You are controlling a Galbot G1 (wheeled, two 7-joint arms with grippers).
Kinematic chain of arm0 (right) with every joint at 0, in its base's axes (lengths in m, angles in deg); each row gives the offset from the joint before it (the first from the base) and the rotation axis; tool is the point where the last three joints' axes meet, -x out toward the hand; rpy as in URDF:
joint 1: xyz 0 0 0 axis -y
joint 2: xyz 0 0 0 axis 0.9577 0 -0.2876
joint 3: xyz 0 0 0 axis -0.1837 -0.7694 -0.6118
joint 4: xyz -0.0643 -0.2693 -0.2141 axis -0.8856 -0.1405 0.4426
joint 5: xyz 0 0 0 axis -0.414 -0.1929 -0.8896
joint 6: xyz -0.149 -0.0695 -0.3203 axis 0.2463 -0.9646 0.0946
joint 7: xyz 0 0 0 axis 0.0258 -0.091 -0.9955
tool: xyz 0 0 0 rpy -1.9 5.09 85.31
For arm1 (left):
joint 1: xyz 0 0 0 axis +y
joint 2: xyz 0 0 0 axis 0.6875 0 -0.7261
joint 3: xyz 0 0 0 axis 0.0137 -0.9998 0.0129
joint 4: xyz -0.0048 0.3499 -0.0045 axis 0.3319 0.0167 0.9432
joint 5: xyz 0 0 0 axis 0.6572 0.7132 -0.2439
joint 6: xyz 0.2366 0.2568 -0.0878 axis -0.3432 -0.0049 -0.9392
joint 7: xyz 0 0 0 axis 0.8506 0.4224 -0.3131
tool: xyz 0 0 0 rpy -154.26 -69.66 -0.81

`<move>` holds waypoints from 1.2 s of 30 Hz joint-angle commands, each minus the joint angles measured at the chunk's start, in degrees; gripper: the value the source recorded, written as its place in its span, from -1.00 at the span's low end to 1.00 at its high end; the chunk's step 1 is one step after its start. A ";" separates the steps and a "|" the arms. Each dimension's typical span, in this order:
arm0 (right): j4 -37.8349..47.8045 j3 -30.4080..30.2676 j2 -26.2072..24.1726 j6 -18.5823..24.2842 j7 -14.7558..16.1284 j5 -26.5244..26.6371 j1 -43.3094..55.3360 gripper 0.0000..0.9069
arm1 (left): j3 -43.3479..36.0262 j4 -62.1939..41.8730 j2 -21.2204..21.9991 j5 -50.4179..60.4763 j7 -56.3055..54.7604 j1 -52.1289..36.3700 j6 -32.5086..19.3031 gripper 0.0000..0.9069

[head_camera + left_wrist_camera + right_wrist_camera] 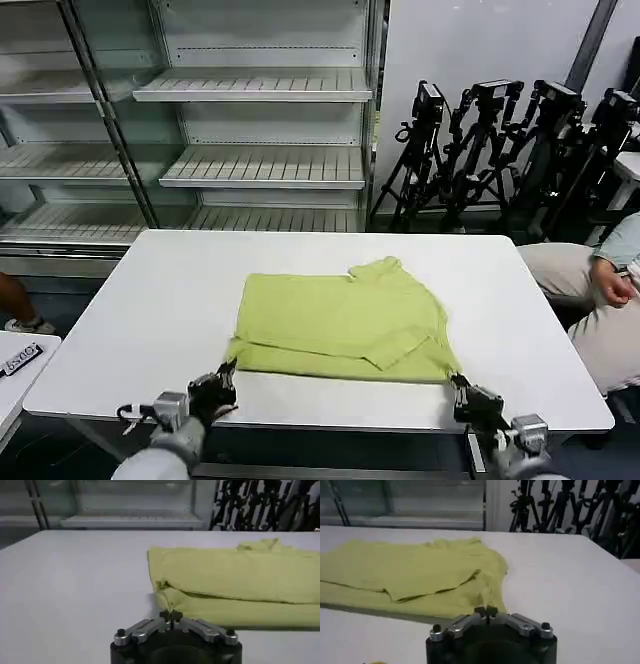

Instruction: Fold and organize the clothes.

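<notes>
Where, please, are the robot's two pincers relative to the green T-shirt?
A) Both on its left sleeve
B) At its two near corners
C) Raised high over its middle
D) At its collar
B: the left pincer and right pincer pinch the T-shirt at its near corners above the table.

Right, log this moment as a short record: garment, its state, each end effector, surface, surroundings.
garment: lime-green T-shirt
state: partly folded, near edge lifted off the white table, a sleeve folded over on top
left end effector: shut, at the shirt's near left corner
right end effector: shut, at the shirt's near right corner
surroundings: empty shelving behind, camera tripods to the right
</notes>
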 commanded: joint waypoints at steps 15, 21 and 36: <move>13.34 -7.98 0.54 -6.90 -5.48 5.87 36.77 1.00 | -2.80 -6.16 -4.66 1.19 4.22 -22.36 1.06 1.00; 30.73 -19.92 4.39 -7.89 -8.45 0.95 54.98 1.00 | -6.30 -22.81 -4.57 -4.09 6.20 -35.87 1.06 1.00; 58.28 -21.98 14.37 -7.91 -9.82 -0.86 69.00 1.00 | -11.63 -44.45 -2.11 -4.16 13.05 -47.44 1.27 1.00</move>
